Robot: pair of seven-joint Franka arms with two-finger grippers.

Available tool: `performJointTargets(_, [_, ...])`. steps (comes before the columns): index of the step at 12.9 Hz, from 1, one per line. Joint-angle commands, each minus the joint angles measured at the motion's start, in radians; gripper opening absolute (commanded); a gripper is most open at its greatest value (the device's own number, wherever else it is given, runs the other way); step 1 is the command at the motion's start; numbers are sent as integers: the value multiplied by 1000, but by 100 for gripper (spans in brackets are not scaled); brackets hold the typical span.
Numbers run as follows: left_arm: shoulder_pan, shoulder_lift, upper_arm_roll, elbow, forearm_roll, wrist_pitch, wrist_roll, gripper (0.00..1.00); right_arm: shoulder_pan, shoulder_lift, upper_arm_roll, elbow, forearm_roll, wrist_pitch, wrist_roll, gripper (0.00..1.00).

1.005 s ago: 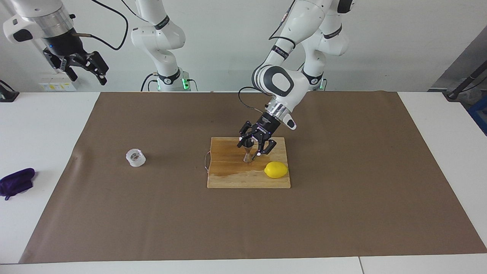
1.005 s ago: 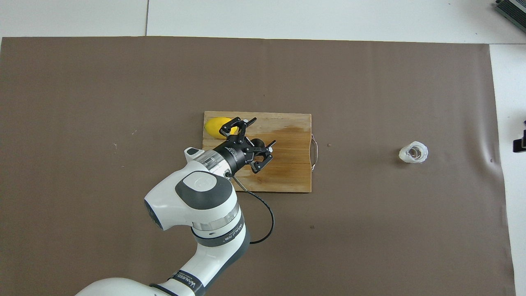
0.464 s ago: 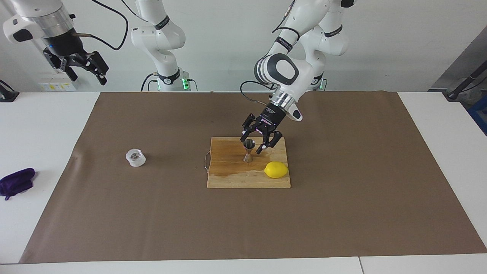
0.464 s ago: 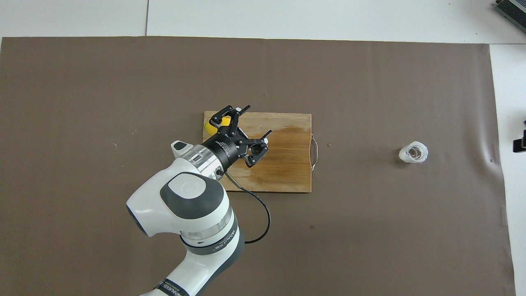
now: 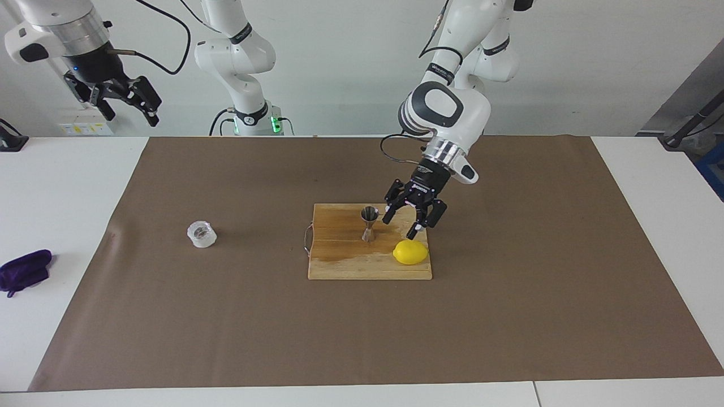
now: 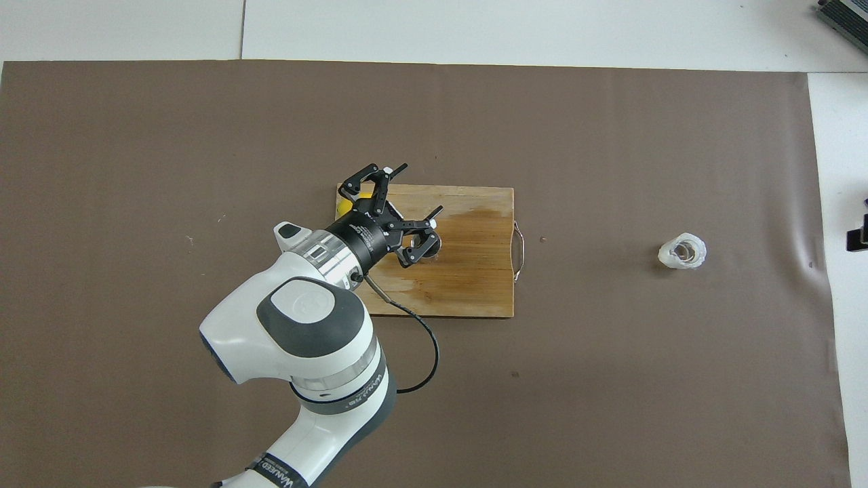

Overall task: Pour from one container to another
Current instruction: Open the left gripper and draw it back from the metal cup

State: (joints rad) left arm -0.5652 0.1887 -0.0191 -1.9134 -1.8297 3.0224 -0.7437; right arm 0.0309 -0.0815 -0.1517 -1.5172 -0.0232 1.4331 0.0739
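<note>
- The facing view shows the right gripper [image 5: 127,107] raised at the right arm's end of the table, its fingers spread, waiting; the overhead view catches only a dark tip at its edge.
- The facing view shows clear air between the left gripper [image 5: 403,221] and the jigger [image 5: 369,223]; from overhead the gripper [image 6: 413,195] covers most of the jigger [image 6: 431,244].
- The left gripper's fingers stand apart and hold nothing, over the cutting board [image 5: 339,260] well above the lemon [image 5: 410,252].
- The jigger stands upright on the board, beside the gripper.
- The plastic cup [image 5: 202,234] sits on the brown mat [image 5: 509,316], well apart, toward the right arm's end.
</note>
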Motion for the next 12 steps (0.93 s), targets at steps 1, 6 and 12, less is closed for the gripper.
performJointTargets(1, [68, 11, -7, 10, 140, -5, 12, 82, -8, -18, 1, -17, 19, -7, -20, 100])
performJointTargets(6, [197, 11, -7, -4, 211, -36, 199, 80, -20, -23, -8, -12, 20, 1, -29, 100])
performJointTargets(12, [396, 11, -5, 11, 730, -291, 218, 80, -40, -115, -67, -260, 129, 226, -393, 100])
